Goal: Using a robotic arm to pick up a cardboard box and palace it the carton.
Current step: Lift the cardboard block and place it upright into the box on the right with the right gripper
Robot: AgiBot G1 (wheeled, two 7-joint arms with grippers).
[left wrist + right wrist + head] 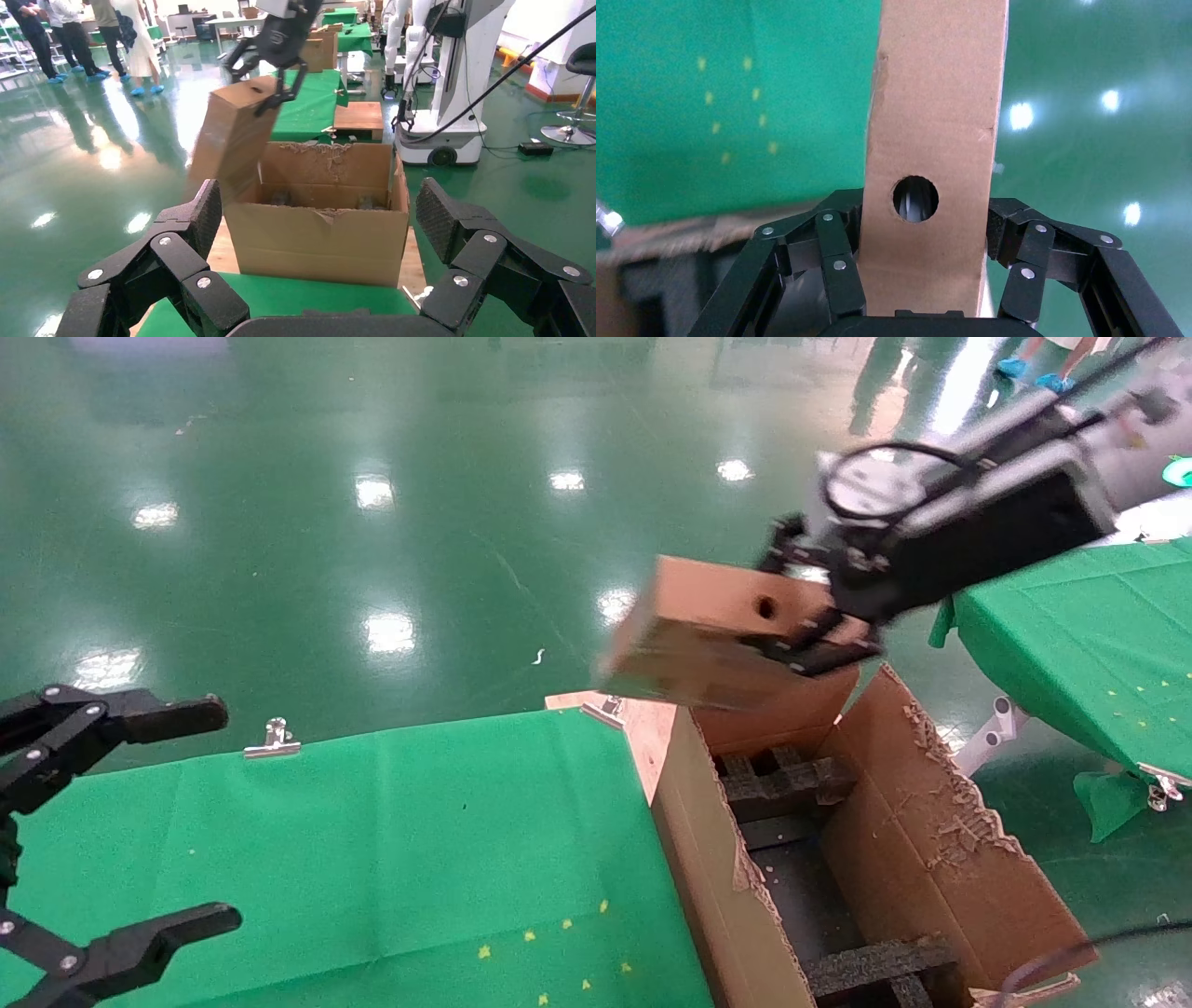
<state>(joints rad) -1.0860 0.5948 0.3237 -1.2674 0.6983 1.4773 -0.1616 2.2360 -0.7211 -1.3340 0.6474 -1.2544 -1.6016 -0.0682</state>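
While parked at the lower left of the head frame, hung the left gripper with its black fingers spread wide and nothing between them, above the green cloth of the near table. Clipped to that cloth's far edge, a silver binder clip, and a second clip at the corner beside the carton. Further right, stood the carton, large and brown, at the lower centre-right of the head frame, its torn flaps standing up and black foam inserts lying inside, its near wall just beside the cloth's right edge. Above the carton's far rim, tilted in the air, hovered the cardboard box with its round hole turned upward, clear of the foam below. Clamped on the box's right end was the right gripper of the robotic arm, which reached in from the upper right of the frame. Seen from the right wrist, fingers pressed against both long sides of the holed box. Seen from the left wrist, held slanted over the carton's left rear corner, the same box. At the far right of the head frame, another green-covered table on the glossy green floor.
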